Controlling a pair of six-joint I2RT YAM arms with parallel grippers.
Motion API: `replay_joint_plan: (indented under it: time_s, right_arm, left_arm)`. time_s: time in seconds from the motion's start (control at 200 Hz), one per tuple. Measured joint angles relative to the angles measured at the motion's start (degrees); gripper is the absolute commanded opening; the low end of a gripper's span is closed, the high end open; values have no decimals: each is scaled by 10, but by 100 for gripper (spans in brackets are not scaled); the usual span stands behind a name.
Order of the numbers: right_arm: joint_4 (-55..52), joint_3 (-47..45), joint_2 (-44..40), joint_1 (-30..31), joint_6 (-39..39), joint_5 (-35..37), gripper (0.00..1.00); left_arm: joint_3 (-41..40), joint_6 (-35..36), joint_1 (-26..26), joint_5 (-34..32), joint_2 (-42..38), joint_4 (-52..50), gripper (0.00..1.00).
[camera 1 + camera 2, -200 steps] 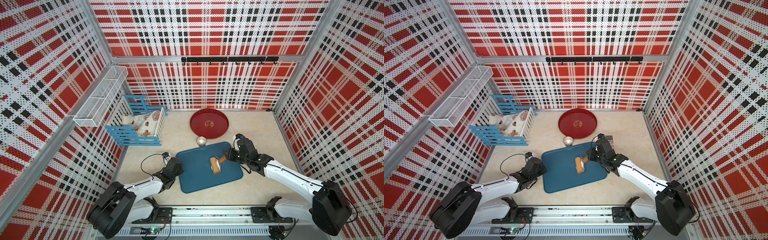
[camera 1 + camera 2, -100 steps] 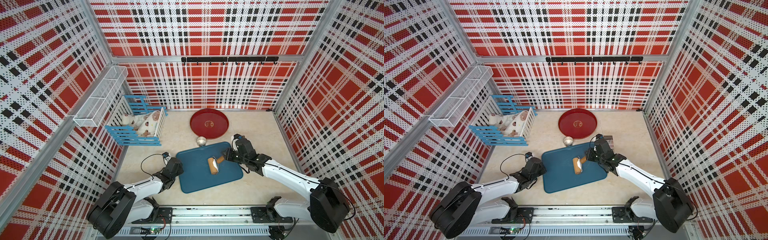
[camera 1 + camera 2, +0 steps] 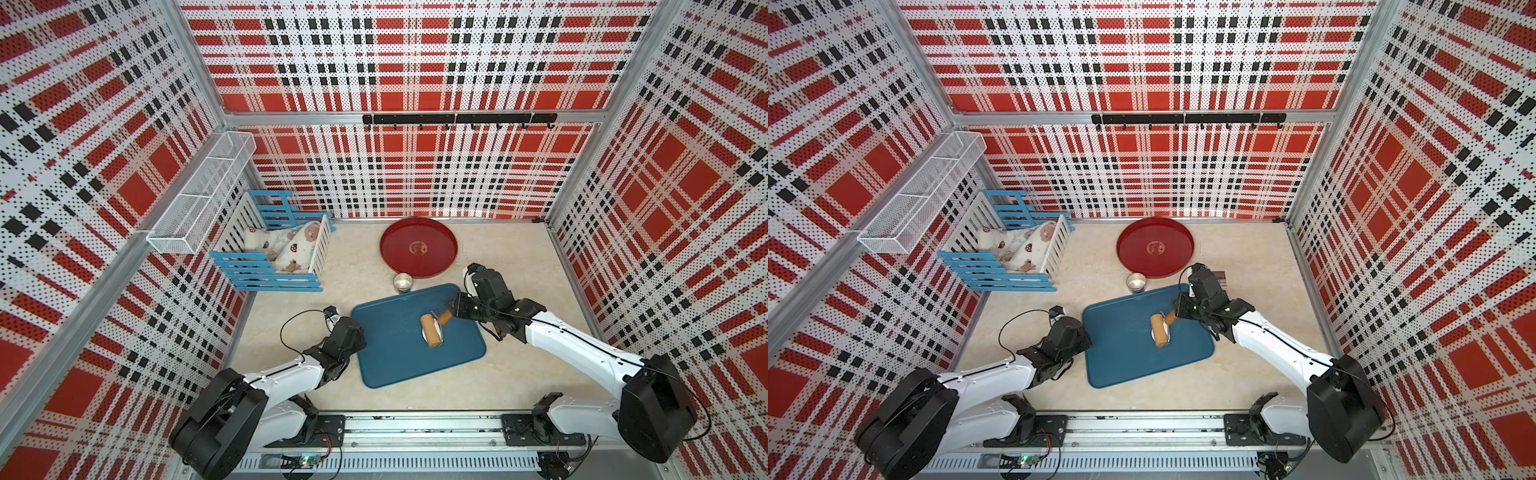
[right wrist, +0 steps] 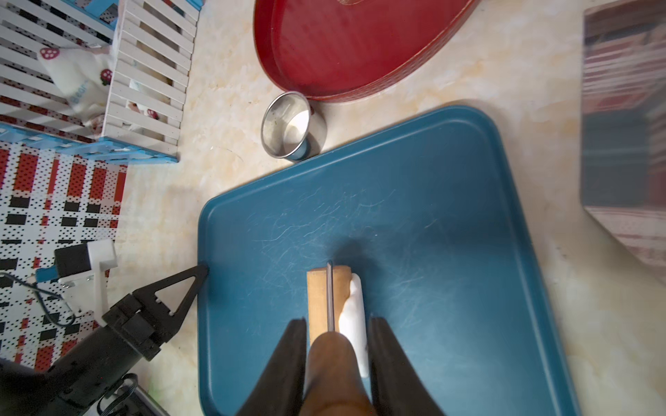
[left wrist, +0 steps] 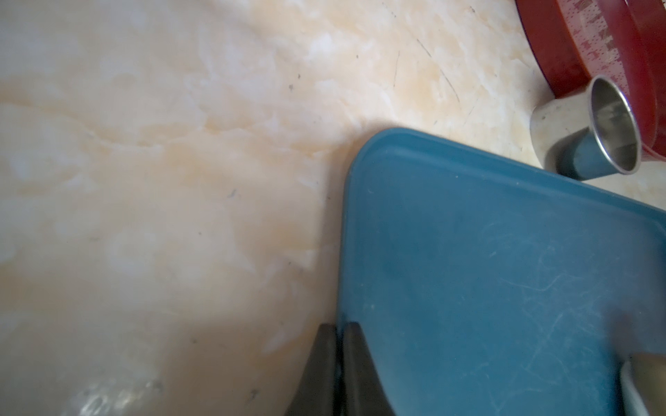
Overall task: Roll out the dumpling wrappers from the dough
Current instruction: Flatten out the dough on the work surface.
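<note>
Press roller [image 4: 320,295] evenly over dough [image 4: 355,309] — right gripper [image 4: 338,326] clamped on its handle — left gripper [image 5: 338,329] closed at board [image 4: 414,216] edge.

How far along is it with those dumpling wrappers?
Early. No cut wrappers show yet. In hand: the right gripper holds the roller by its handle, pressing the dough on the board, while the shut left gripper rests at the board's edge. Left: flatten the dough, then probably cut discs with the ring.
</note>
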Motion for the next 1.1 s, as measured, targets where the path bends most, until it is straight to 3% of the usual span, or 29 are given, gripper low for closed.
replay_joint_plan:
  time_s: [0.24,1.102]
  right_arm:
    - [-27,-17,-40,-24,-28,15,0]
    - [-65,-11,-48,-42,-63,32,0]
  left_arm:
    - [-1,-2,1,2,-1,-1,0]
    - [0,-2,2,2,6,7,0]
